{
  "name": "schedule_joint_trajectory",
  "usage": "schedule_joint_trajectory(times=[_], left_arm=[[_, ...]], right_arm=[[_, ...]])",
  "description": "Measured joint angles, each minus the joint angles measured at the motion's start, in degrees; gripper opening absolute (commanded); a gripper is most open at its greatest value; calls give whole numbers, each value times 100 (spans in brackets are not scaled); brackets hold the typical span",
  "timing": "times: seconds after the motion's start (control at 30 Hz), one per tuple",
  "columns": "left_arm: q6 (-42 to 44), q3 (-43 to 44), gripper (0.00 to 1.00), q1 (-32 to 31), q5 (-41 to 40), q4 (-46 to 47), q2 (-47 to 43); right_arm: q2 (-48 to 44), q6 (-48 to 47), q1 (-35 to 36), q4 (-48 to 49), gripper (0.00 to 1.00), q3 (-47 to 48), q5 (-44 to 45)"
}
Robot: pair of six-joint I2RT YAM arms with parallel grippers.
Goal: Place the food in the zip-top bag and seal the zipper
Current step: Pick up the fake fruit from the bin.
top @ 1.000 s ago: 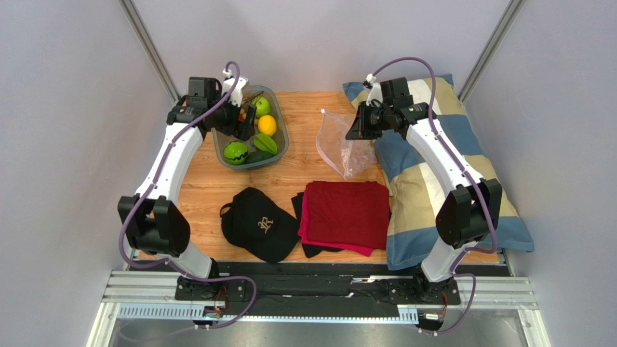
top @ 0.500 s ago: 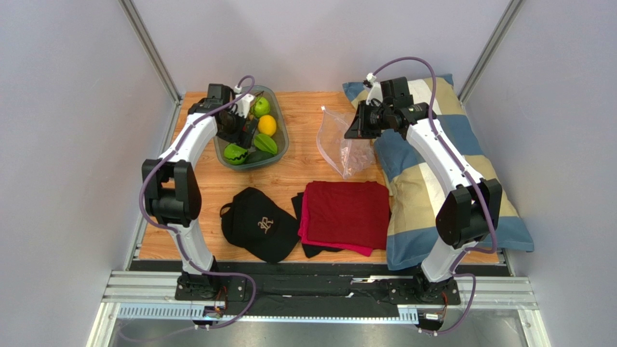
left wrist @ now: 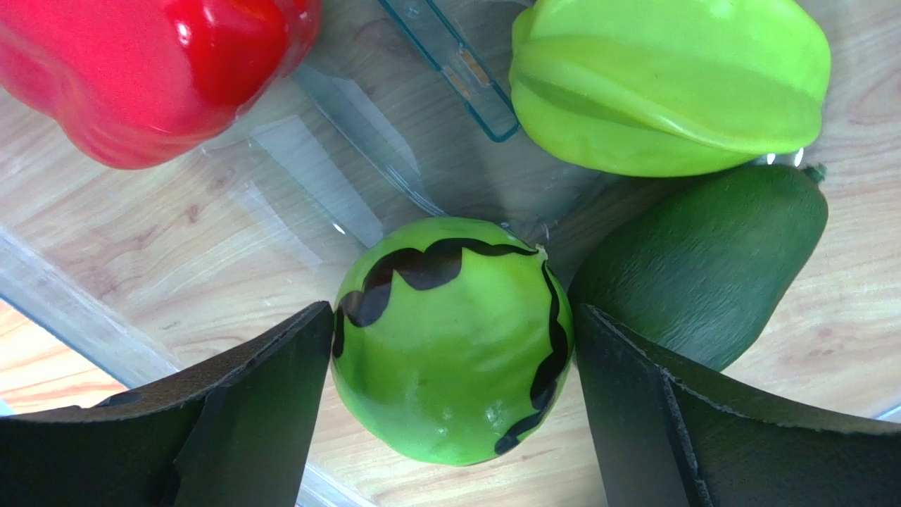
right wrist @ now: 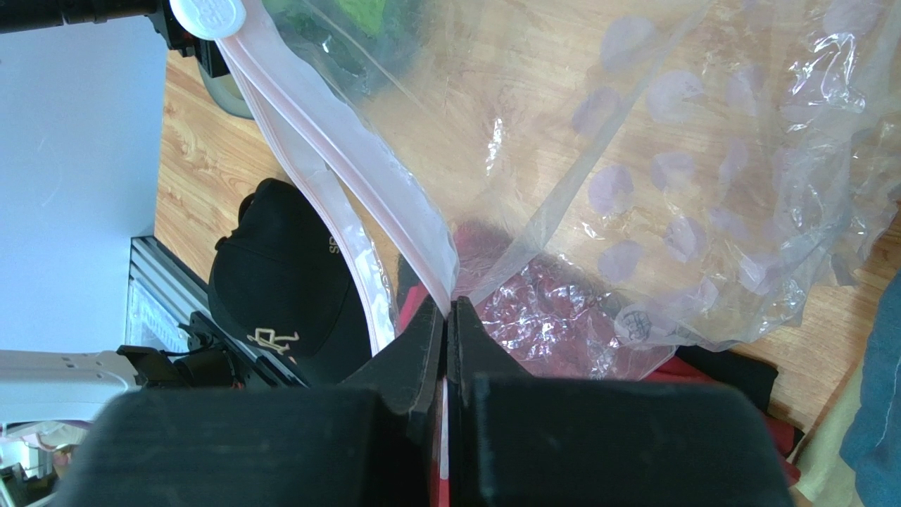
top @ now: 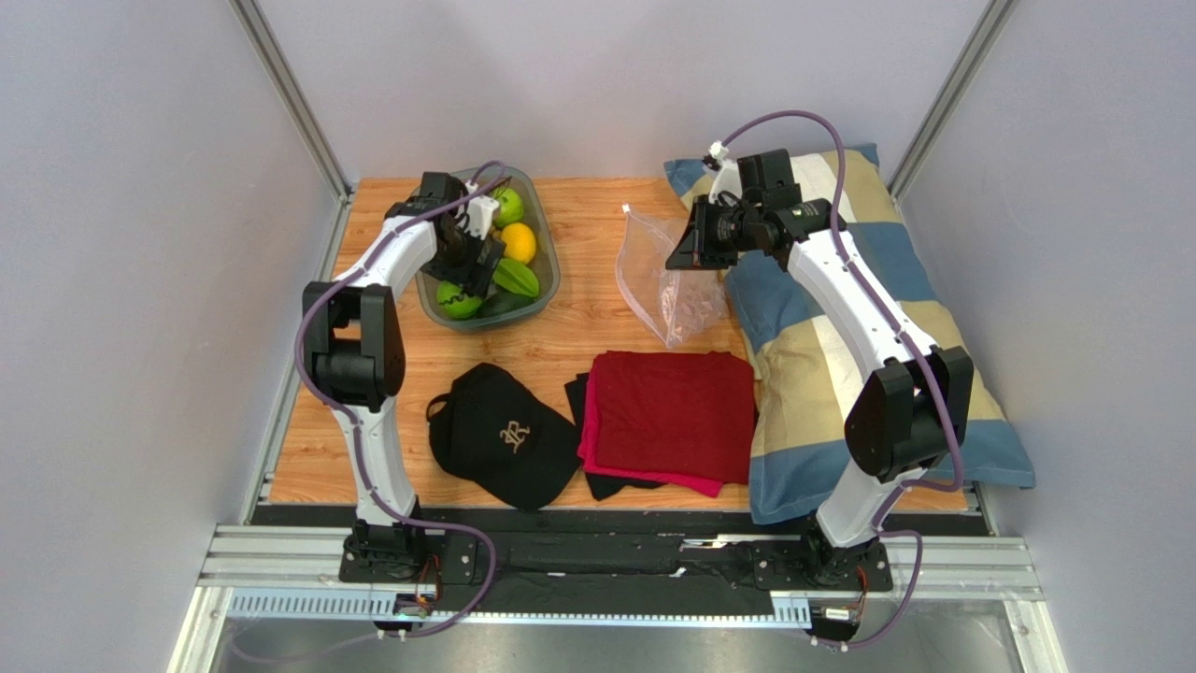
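Note:
My left gripper [top: 461,286] is down in the grey-green tray [top: 549,267]. It is open, with one finger on each side of a green apple with black stripes [left wrist: 449,338], very close to it. Beside it lie the red pepper [left wrist: 138,74], the star fruit [left wrist: 666,85] and the dark green piece [left wrist: 709,264]. The lemon [top: 518,243] and another green apple [top: 507,208] sit further back. My right gripper [right wrist: 449,306] is shut on the zipper [right wrist: 338,158] and holds the zip-top bag [top: 660,288] up. The bag is empty.
A black cap [top: 503,432] lies at the front. A red cloth [top: 671,414] lies on a black cloth beside it. A checked pillow [top: 842,351] runs along the right edge, under my right arm. Grey walls close in on both sides.
My left arm has swung in over the tray and lowered its gripper around the striped green apple. My right gripper and the bag have stayed put.

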Motion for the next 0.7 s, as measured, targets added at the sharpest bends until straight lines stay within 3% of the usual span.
schedule_joint_trajectory(times=[0.17,0.27,0.47,0.7], left_arm=[[-20,66,64,0,-52,-13,22],[-15,153,57,0,-24,-76,20],[-68,293,55,0,382,-262,-476],[-560,1062,61,-190,1722,-348,-1766]], right_arm=[[2,13,0,4,0,0,-68],[9,35,0,11,0,2,-144],[107,282,0,118,0,13,-446],[184,828,-2,350,0,127,-1040]])
